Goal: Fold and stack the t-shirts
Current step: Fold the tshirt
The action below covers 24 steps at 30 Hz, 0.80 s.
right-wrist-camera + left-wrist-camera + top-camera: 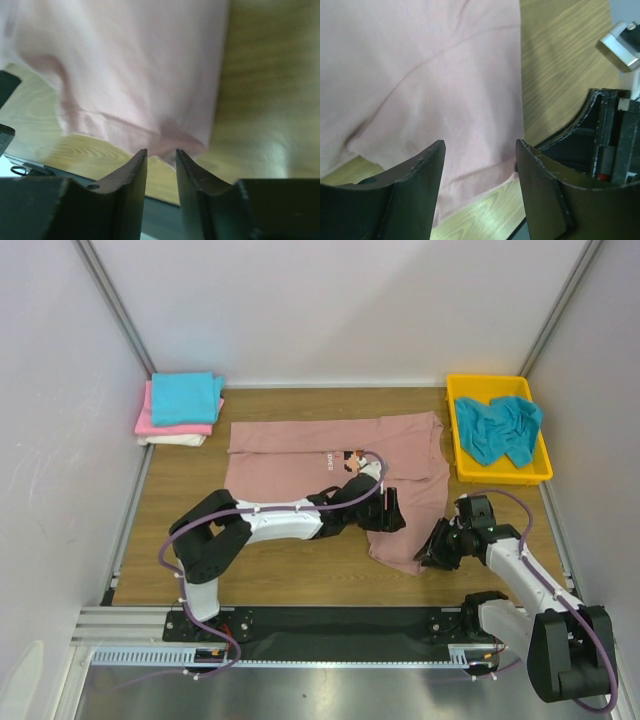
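Well left of the left gripper (480,145), folded shirts (180,410) lay stacked. Under its wide-apart jaws spread the pink shirt (330,450), its hem by the tips. At the right gripper (161,151), jaws stood narrow at that hem's corner; whether they pinched it, I couldn't tell. Beyond it, a teal shirt (500,428) lay in the tray (485,385).

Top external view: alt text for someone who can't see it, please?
A pink shirt lies spread on a wooden table, left claw over it, right claw at its near corner. Folded shirts sit back left; a teal shirt in a yellow tray, back right.
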Each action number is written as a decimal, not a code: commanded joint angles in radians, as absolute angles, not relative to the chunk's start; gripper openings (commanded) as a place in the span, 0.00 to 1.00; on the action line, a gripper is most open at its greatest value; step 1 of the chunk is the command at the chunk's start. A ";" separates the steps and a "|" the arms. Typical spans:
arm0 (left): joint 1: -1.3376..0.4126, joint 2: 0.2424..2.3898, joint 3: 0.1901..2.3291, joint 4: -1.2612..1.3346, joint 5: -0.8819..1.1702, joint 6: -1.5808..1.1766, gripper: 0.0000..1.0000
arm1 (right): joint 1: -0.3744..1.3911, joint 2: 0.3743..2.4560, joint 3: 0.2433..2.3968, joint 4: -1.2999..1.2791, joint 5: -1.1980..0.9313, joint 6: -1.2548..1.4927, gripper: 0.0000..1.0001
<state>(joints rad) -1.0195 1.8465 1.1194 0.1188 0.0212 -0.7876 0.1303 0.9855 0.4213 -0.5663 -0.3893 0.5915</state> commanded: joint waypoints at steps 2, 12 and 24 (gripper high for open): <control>-1.051 1.841 1.175 0.009 -0.023 -0.815 0.63 | 0.156 0.957 0.518 -0.757 -0.321 0.650 0.34; -1.071 1.838 1.108 -0.141 -0.055 -0.879 0.57 | 0.156 1.023 0.594 -0.637 -0.265 0.680 0.35; -1.109 1.844 1.097 -0.202 -0.008 -0.850 0.51 | 0.158 1.181 0.571 -0.538 -0.141 0.641 0.30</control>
